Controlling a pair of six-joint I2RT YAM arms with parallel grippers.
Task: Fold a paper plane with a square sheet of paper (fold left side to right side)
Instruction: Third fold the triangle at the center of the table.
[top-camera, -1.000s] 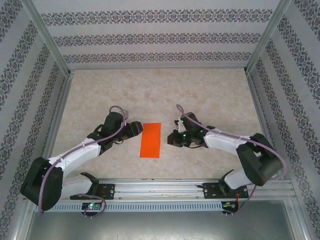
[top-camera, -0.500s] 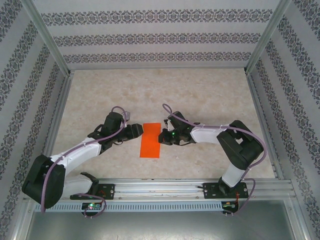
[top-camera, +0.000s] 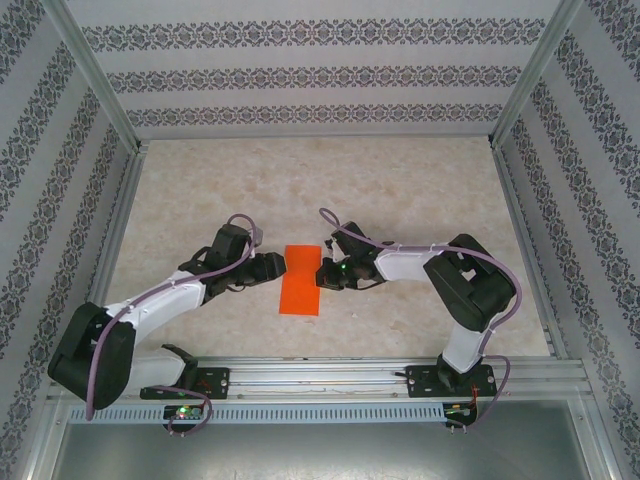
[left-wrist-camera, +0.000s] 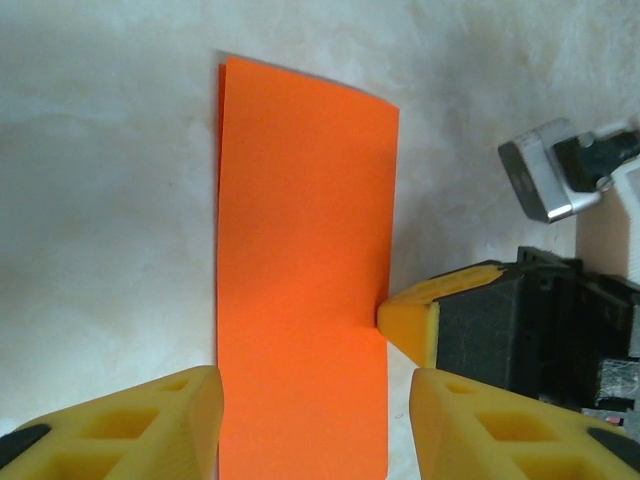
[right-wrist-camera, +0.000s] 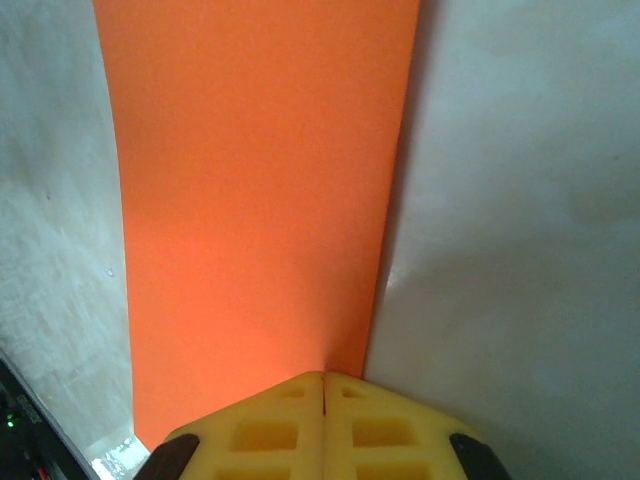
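The orange-red sheet of paper (top-camera: 302, 280), folded into a tall rectangle, is lying flat on the pale marbled desk (top-camera: 420, 190) at the centre of the top view. The left arm's (top-camera: 170, 295) jaws are standing partly open at its left edge, spread narrower than the sheet. The right arm's (top-camera: 410, 265) jaws are pressing shut on nothing, their yellow fingertips (left-wrist-camera: 410, 318) touching the sheet's right edge.

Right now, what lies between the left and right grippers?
The folded orange sheet of paper lies between left gripper and right gripper, seen in the top view.
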